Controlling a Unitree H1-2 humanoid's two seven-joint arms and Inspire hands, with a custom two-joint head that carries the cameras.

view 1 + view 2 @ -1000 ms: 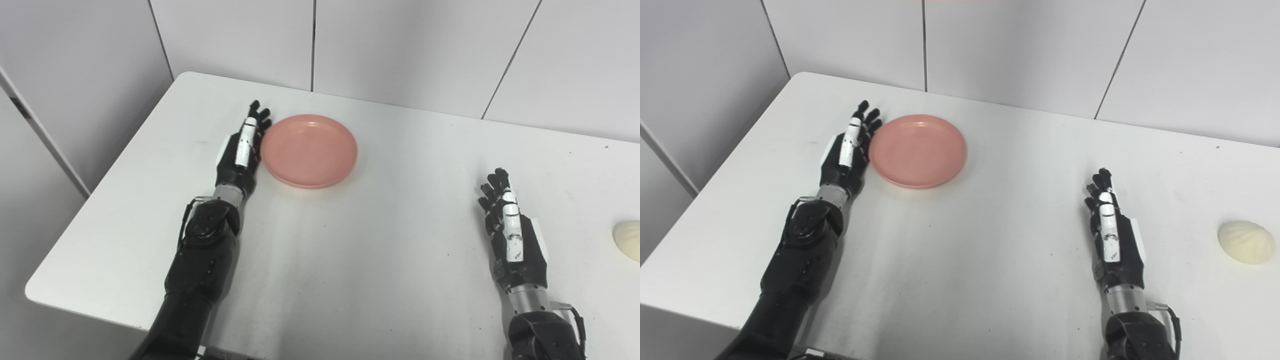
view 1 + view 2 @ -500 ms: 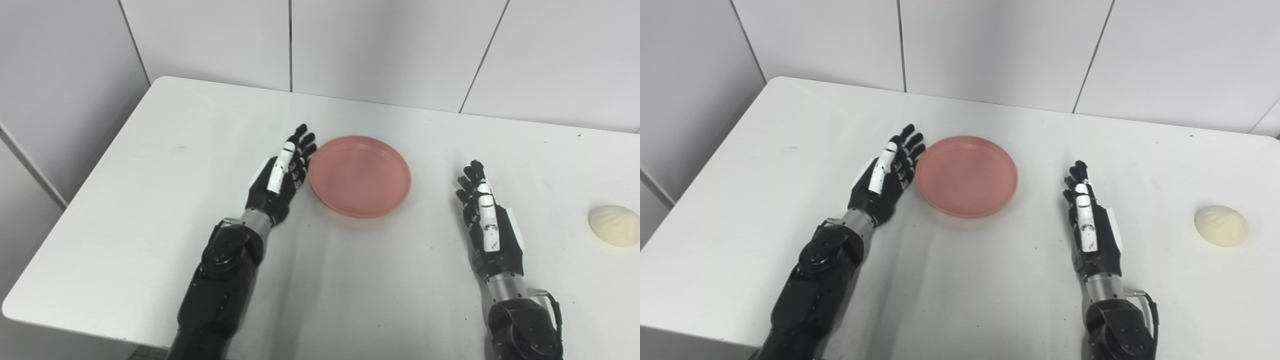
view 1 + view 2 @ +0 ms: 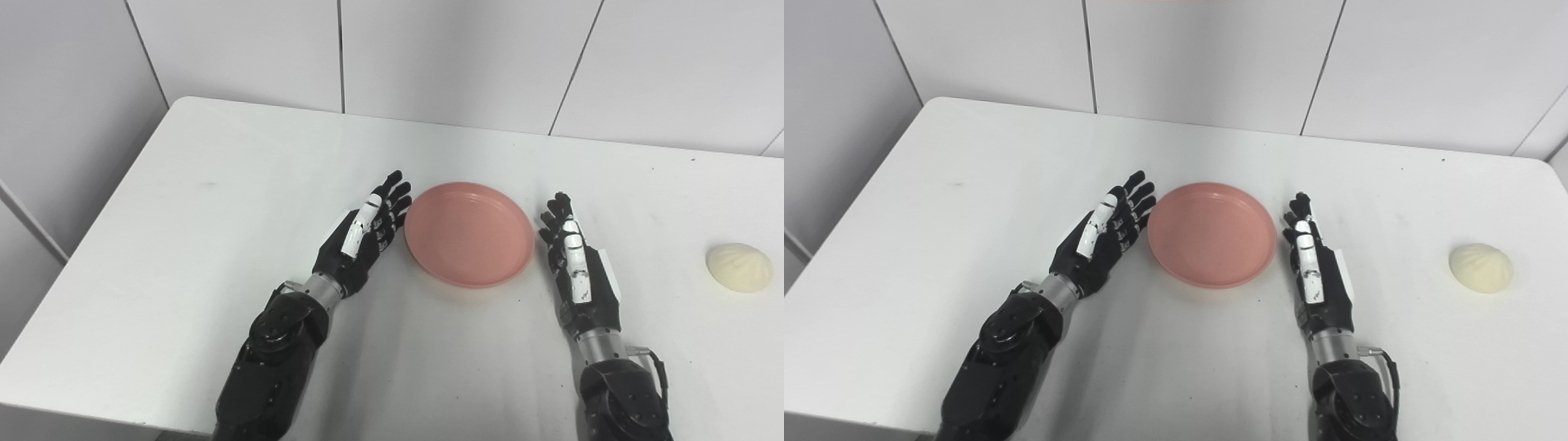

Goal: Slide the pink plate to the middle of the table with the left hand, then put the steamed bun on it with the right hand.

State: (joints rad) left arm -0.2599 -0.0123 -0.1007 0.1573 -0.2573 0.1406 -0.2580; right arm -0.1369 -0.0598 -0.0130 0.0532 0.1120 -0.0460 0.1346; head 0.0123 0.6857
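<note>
Pink plate (image 3: 469, 234) is seen near mid-bench (image 3: 184, 214) between the left hand (image 3: 361, 236), fingers spread and empty beside its rim, and the equally empty right hand (image 3: 579, 269), so the sliding step is judged nearly done and reaching right for the steamed bun (image 3: 739, 267) is called for next.

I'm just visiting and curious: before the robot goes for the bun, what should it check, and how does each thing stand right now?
1. Pink plate near table middle: ok.
2. Plate bare, room for the bun: ok.
3. Left hand open beside the plate's left rim; whether touching: cannot tell.
4. Right hand open, holding nothing: ok.
5. Steamed bun in view, unobstructed, right of the right hand: ok.
</note>
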